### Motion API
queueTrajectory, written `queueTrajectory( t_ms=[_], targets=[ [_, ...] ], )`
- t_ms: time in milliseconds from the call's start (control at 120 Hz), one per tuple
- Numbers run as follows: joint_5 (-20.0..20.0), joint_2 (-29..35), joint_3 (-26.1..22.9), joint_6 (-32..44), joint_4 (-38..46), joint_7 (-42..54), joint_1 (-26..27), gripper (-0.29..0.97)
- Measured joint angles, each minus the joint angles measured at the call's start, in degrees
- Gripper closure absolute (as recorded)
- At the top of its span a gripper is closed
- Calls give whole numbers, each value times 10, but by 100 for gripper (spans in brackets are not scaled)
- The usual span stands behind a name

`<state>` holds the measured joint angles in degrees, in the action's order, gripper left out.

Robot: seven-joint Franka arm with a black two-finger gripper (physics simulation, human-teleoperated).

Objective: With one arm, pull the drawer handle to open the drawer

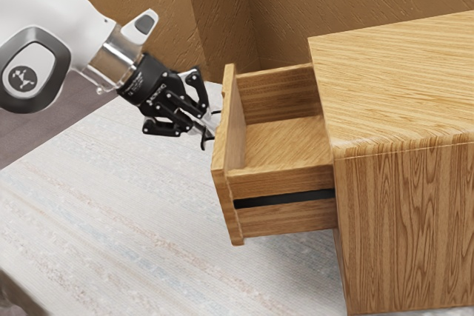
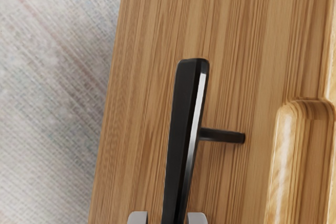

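A wooden drawer (image 1: 285,146) stands pulled well out of the wooden cabinet (image 1: 400,109), its inside bare. My black gripper (image 1: 208,129) is at the outer face of the drawer front (image 1: 225,155), on the side toward the exterior view's left. In the wrist view a black bar handle (image 2: 186,145) stands off the drawer front (image 2: 142,103) on a short post. Grey fingertips (image 2: 195,217) sit on either side of the bar, so the gripper (image 2: 167,217) is shut on the handle.
The cabinet rests on a pale woven rug (image 1: 111,205) that stretches toward the exterior view's left and front. Brown textured walls (image 1: 222,5) rise behind.
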<state>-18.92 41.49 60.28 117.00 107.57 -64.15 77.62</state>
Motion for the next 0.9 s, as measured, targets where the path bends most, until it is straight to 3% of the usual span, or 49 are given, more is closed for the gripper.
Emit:
queueTrajectory(
  t_ms=[558, 900],
  targets=[
    [18, 4, -63, 0, 37, 4, -96, 70],
    [23, 8, -72, -5, 45, 9, -132, 70]
  ],
)
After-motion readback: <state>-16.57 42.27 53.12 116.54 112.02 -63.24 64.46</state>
